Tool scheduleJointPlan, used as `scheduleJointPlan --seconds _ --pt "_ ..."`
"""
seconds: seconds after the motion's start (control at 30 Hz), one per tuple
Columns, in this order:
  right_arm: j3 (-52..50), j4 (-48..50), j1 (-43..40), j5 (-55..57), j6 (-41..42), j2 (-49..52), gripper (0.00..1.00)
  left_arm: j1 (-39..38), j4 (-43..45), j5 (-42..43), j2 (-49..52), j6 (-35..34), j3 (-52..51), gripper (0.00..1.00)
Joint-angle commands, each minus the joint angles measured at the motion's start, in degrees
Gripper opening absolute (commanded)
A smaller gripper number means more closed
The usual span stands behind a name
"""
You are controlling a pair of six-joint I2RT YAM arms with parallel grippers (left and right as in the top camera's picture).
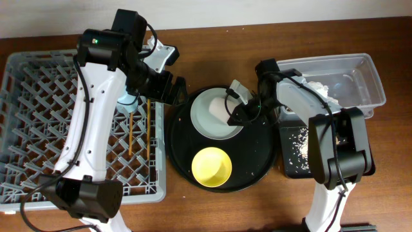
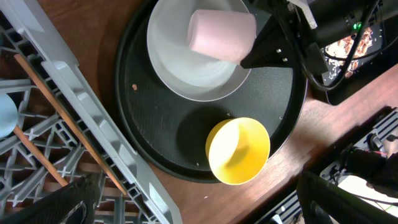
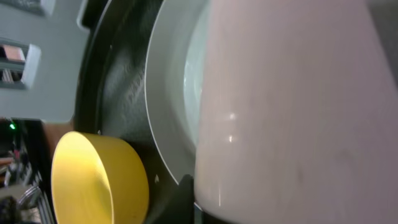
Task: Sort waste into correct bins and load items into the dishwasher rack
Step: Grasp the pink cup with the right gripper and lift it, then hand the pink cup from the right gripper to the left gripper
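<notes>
The right gripper (image 1: 233,106) is clamped on the smooth pink cup (image 2: 221,34), which lies on its side on the glossy pale round plate (image 2: 180,74) at the round black tray's (image 2: 161,124) far edge. The left gripper (image 1: 174,89) hangs spread wide and empty over the lattice rack's (image 1: 38,96) right edge.

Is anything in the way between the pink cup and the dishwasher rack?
Yes. The left gripper hangs by the right edge of the grey lattice dishwasher rack, between it and the small pink cup.

Top-down overhead; close wrists sharing plate (image 2: 177,68)
</notes>
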Motion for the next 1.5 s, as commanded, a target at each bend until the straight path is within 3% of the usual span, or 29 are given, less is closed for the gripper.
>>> scheduleJointPlan --seconds 0.0,0.03,0.07,0.1,0.13,0.27,0.33,0.4,0.43,0.47,0.53,0.67,0.73,0.77,0.8,0.83,0.87,0.93,0.97,1.03,1.1,1.2,1.27,1.37,1.47 --pt "0.1 0.6 0.2 -3.3 -0.6 0.6 0.04 0.3 0.0 -0.2 0.3 -0.3 -0.1 0.99" --pt "0.2 1.2 0.2 -3.8 -0.5 0.6 0.04 0.3 -0.1 -0.2 0.3 -0.3 -0.1 0.99" --pt "0.1 1.2 0.2 -3.7 -0.5 0.6 0.13 0.3 -0.1 -0.2 0.3 -0.3 -0.1 0.99" --pt "0.1 1.2 0.2 -3.7 -0.5 0.6 0.35 0.3 -0.3 -0.2 0.3 -0.3 -0.1 0.99" --pt "0.1 3.2 -0.1 -3.7 1.4 0.6 0.50 0.3 -0.3 -0.2 0.3 -0.3 -0.1 0.99" --pt "-0.8 15.1 -1.2 -3.7 16.0 0.6 0.45 0.3 -0.1 -0.2 0.3 -0.3 -0.1 0.99" --pt "-2.0 20.9 -0.9 -3.7 21.2 0.6 0.36 0.3 -0.1 -0.2 0.3 -0.3 -0.1 0.99" --pt "-2.0 22.9 -0.2 -4.0 22.2 0.6 0.28 0.3 -0.1 -0.2 0.3 -0.3 -0.1 0.99" --pt "-2.0 23.1 0.6 -4.0 22.2 0.6 0.14 0.3 -0.1 -0.2 0.3 -0.3 -0.1 0.99" --pt "-2.0 23.5 0.8 -4.0 22.2 0.6 0.06 0.3 0.0 -0.2 0.3 -0.3 -0.1 0.99" --pt "-2.0 24.3 0.3 -6.3 22.2 0.6 0.04 0.3 -0.1 -0.2 0.3 -0.3 -0.1 0.99" --pt "-0.7 26.8 -7.8 -36.1 22.7 -4.1 0.04 0.3 0.0 2.7 0.3 0.4 -0.1 0.99" --pt "-0.7 21.0 -14.3 -45.7 23.8 -10.4 0.04 0.3 1.1 17.8 0.3 4.1 -0.1 0.99" --pt "-0.7 17.7 -15.5 -45.7 24.1 -12.8 0.04 0.2 3.5 23.8 0.3 4.1 -0.1 0.93" --pt "-0.7 14.3 -15.4 -45.7 24.1 -16.4 0.04 -0.3 6.7 30.1 0.3 4.0 -0.1 0.52" --pt "-0.7 13.0 -14.5 -45.7 24.8 -20.0 0.04 -1.5 9.4 33.0 0.3 4.0 -0.1 0.50" --pt "-0.7 12.8 -13.0 -45.7 27.2 -24.0 0.04 -2.9 12.0 32.9 0.3 4.0 -0.1 0.73" --pt "-0.7 12.9 -11.1 -45.7 28.6 -29.9 0.04 -4.8 15.7 33.1 0.3 4.0 -0.1 0.77" --pt "-0.7 12.8 -10.6 -45.7 28.6 -31.2 0.04 -4.9 17.0 33.9 0.3 4.0 -0.1 0.86" --pt "-0.7 12.7 -9.4 -45.7 29.7 -31.8 0.04 -4.9 19.1 40.1 0.3 4.0 -0.1 0.92" --pt "-0.7 13.5 -7.6 -45.7 29.7 -31.8 0.04 -5.0 20.1 44.7 0.3 4.1 -0.1 0.91" --pt "-0.7 18.8 -8.0 -45.7 30.6 -31.8 0.04 -5.0 19.8 50.3 0.3 4.1 -0.1 0.78" --pt "-0.7 23.1 -8.1 -45.7 31.6 -31.8 0.04 -5.0 17.4 50.5 0.3 4.5 -0.1 0.78" --pt "-0.7 24.4 -8.1 -45.7 31.6 -31.8 0.04 -5.0 14.7 58.4 0.3 11.0 -0.1 0.78" --pt "-0.3 25.2 -8.1 -45.7 31.7 -31.8 0.04 -4.8 14.6 58.2 0.3 11.9 -0.1 0.79"
